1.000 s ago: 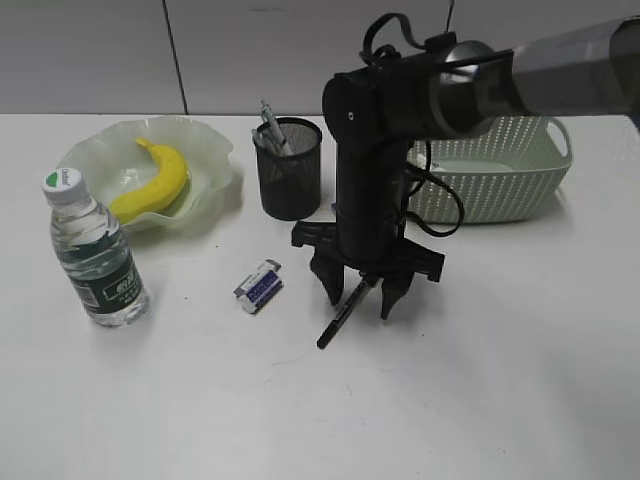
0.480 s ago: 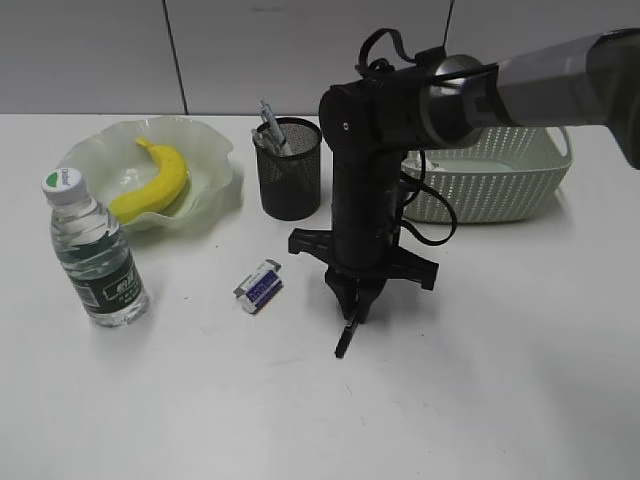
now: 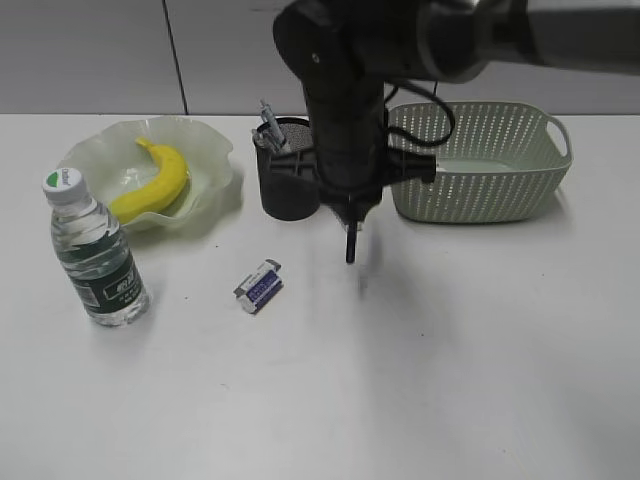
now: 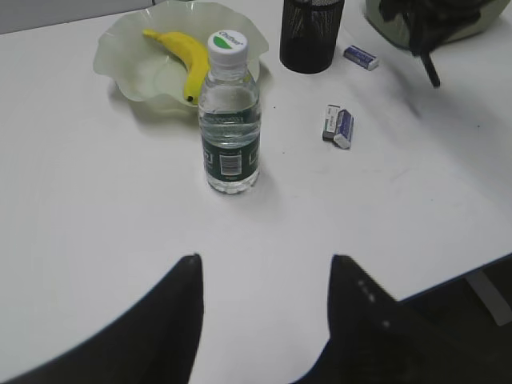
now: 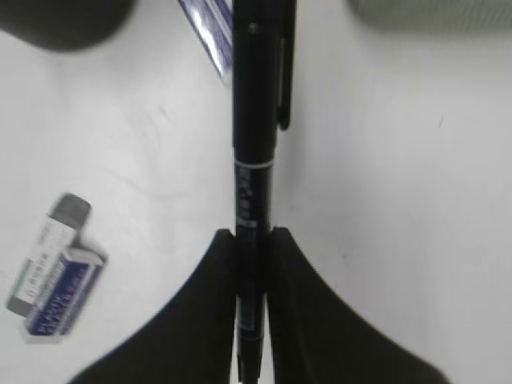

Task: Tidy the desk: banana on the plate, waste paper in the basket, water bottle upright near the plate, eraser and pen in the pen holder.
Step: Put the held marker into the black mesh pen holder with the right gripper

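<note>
1. A black pen (image 5: 254, 160) stands lengthwise up the middle of the frame, clamped between the two dark fingers (image 5: 200, 320) of the right gripper (image 5: 253, 240) above the white desk (image 5: 400, 200).
2. An eraser (image 5: 56, 276) in a blue-and-white sleeve lies on the desk, well left of the pen.
3. A second blue-and-white item (image 5: 206, 28) shows just left of the pen's upper end, partly hidden.
4. Blurred dark and pale shapes sit at the top corners.
</note>
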{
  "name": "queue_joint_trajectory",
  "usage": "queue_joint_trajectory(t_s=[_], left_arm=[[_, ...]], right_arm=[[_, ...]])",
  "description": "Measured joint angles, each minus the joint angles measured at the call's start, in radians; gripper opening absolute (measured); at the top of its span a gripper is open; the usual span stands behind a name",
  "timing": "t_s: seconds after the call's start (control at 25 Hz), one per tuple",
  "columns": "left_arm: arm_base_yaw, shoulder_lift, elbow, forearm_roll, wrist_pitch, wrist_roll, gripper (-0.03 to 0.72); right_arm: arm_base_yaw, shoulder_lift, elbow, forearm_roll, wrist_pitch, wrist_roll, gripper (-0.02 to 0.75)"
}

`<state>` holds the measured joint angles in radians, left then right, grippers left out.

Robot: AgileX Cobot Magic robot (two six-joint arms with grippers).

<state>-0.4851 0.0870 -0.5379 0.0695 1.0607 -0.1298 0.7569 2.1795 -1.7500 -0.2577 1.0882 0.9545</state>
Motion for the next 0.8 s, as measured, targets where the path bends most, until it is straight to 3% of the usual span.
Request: queue_joint_trajectory(t_s=[0.16, 0.44, 0.64, 0.8], left_arm=[[0.000, 0.000, 0.000, 0.000, 0.000, 0.000, 0.374], [0.000, 0.000, 0.000, 0.000, 0.000, 0.000, 0.374], [0.000, 0.000, 0.000, 0.000, 0.000, 0.000, 0.374], [0.000, 0.000, 0.000, 0.000, 0.000, 0.000, 0.374]], right_arm=[[0.027, -0.106, -0.003, -0.160, -0.118, -0.009, 0.088], [0.028, -0.167, 0.003, -0.416, -0.498, -0.011, 0.088], [0.014, -0.141, 0.051, -0.679, -0.655, 0.100, 0.088], [-0.018, -0.069, 0.056, -0.765, -0.755, 0.162, 0.088]])
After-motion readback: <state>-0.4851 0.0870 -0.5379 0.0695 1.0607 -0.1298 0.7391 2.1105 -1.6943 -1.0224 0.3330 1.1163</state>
